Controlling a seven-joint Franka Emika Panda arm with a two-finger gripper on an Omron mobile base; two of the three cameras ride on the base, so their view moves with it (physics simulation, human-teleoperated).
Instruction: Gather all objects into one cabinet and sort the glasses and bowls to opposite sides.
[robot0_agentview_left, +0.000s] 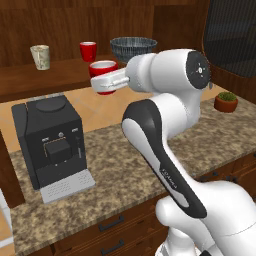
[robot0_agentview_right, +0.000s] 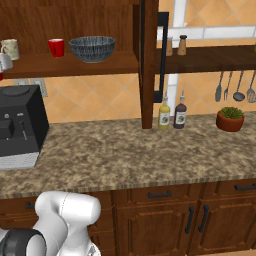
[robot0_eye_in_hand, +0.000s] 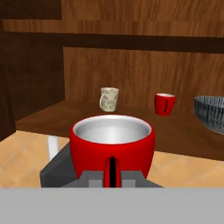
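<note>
We held a red cup (robot0_eye_in_hand: 113, 146) in the closed fingers (robot0_eye_in_hand: 112, 175), pinched by its handle, its white inside facing up and apparently empty. In the left base view that cup (robot0_agentview_left: 104, 70) hung in the air just in front of the cabinet shelf (robot0_agentview_left: 55, 75), above the counter's back edge and beside the coffee machine (robot0_agentview_left: 50, 142). We judged it was carried upright and level with the shelf so it could be slid in beside the other glasses.

On the shelf the tumbler (robot0_agentview_left: 40, 56) stood toward the left end, a second red cup (robot0_agentview_left: 87, 51) near the middle, and the bowl (robot0_agentview_left: 133, 48) at the right, close to the cabinet's side wall. That layout already read as glasses to the left and bowl to the right, so the held cup most likely belonged in the open stretch between tumbler and second cup, or just in front of them.

The cabinet door (robot0_agentview_right: 149, 60) stood open, seen edge-on in the right base view, leaving the way in free. Beyond it, on the counter, two bottles (robot0_agentview_right: 172, 112) and a potted plant (robot0_agentview_right: 230, 119) were well apart from the work.

Much was hard to make out. Our own wrist and the fingers were in sight in the left base view, though, so the grip itself showed there as well as from the hand. In the hand view the bowl (robot0_eye_in_hand: 212, 113) was cut by the right edge, and the machine below the cup showed merely as a grey corner. We could not tell how deep the shelf ran behind the glasses.
</note>
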